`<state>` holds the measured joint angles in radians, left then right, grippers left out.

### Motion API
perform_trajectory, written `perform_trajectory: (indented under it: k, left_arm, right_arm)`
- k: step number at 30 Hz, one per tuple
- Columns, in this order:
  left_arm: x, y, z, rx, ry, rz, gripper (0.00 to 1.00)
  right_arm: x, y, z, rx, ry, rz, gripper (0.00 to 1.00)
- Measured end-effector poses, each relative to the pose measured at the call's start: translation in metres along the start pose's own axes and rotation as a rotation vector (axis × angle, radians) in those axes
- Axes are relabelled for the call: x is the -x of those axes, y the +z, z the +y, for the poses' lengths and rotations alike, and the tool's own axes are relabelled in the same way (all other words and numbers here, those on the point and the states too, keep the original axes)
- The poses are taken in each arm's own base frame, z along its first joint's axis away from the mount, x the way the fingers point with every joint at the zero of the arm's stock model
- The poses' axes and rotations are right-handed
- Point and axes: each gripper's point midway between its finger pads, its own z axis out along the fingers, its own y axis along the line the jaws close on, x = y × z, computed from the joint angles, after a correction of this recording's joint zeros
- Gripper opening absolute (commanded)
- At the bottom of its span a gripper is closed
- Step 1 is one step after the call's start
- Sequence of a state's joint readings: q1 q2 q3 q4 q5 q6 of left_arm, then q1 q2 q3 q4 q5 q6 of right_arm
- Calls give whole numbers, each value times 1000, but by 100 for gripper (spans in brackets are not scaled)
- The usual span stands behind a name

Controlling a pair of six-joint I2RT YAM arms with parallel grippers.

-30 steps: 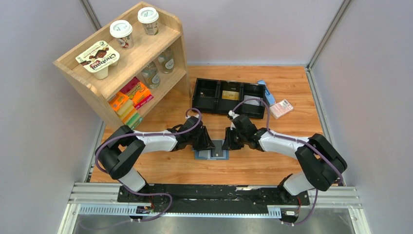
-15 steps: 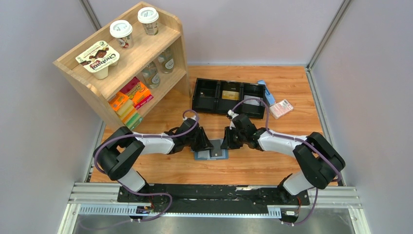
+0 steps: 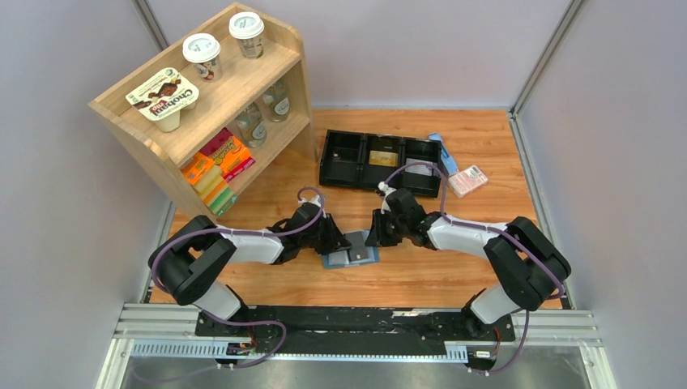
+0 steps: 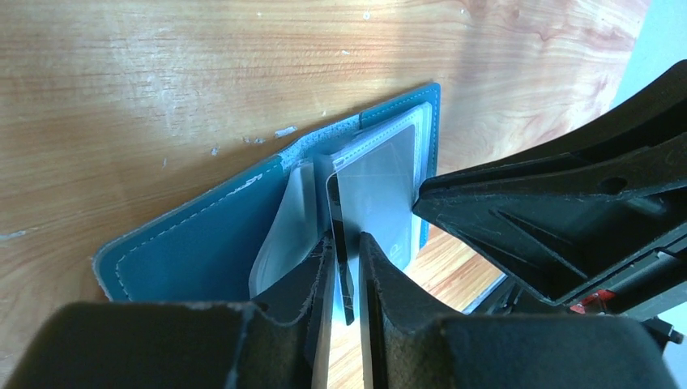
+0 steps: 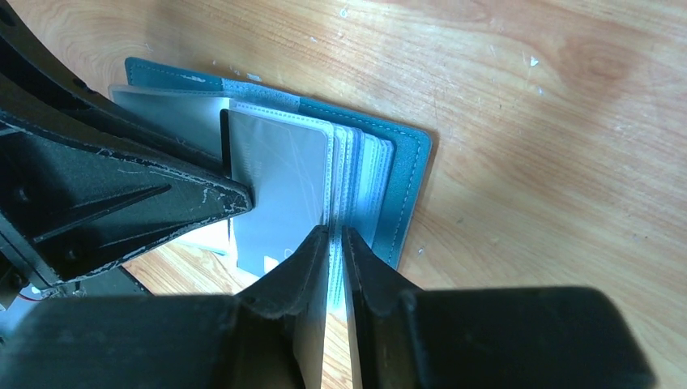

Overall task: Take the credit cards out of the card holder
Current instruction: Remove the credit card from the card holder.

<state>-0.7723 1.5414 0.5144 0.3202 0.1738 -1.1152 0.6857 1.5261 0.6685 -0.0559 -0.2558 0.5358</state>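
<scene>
Teal holder (image 4: 202, 243) lies open ahead of left gripper (image 4: 346, 251), which we record pinching the black card (image 4: 369, 198) narrowly; right gripper (image 5: 334, 239) clamps the holder's clear sleeves (image 5: 364, 162).

Card holder (image 3: 350, 253) lies on the table (image 3: 421, 279) — tray (image 3: 363, 159) behind it.

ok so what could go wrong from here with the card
Only a thin edge of the black card sits between the jaws of the left pincer; it may slip, or drag its clear sleeve along.
The right pincer pins just inner sleeves of the card holder, so the cover could lift or slide.
</scene>
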Motion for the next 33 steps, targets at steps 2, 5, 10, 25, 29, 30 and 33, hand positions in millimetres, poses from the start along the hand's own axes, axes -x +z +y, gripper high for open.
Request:
perform_trajectory:
  k: [2, 5, 10, 25, 29, 30, 33]
  left_arm:
    - [0, -2, 0, -6, -3, -6, 19]
    - [1, -4, -1, -14, -6, -16, 15]
    - [1, -8, -1, -34, -19, -30, 12]
    - [0, -17, 1, -82, -76, -71, 14]
    - [-1, -19, 2, -86, -81, -74, 14]
    - [-1, -19, 2, -88, -82, -75, 14]
    - [-1, -19, 1, -92, -82, -76, 13]
  right_arm:
    - [1, 1, 0, 2, 2, -1, 18]
    - [2, 2, 1, 4, 6, -2, 18]
    - [2, 3, 2, 5, 15, -3, 17]
    - [5, 8, 6, 18, 56, 1, 15]
    - [6, 10, 7, 20, 70, 1, 15]
    - [6, 10, 7, 20, 73, 1, 15]
    - [6, 10, 8, 20, 82, 1, 15]
